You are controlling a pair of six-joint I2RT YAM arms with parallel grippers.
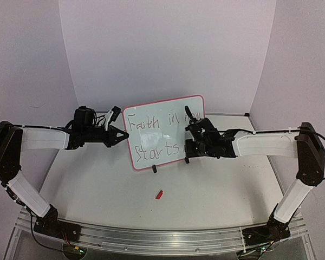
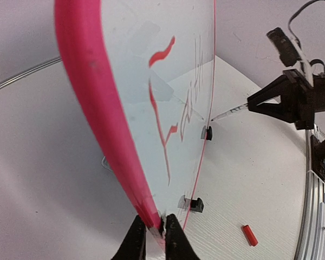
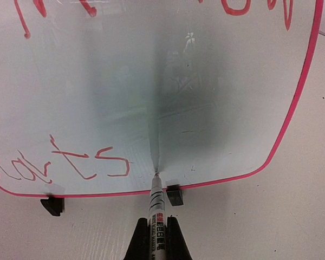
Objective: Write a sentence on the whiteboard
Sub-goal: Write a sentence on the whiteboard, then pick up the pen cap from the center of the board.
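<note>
Our left pincer (image 2: pixel 156 225) is clenched on the board (image 1: pixel 158 139) at its left rim. Our right pincer (image 3: pixel 158 232) grasps a marker (image 3: pixel 156 199), tip against the board just right of "starts". We see the board standing on the worktop (image 1: pixel 216 187) between both arms, the sentence (image 1: pixel 151 124) in two lines. A red cap (image 1: pixel 160 194) lies near its front.
</note>
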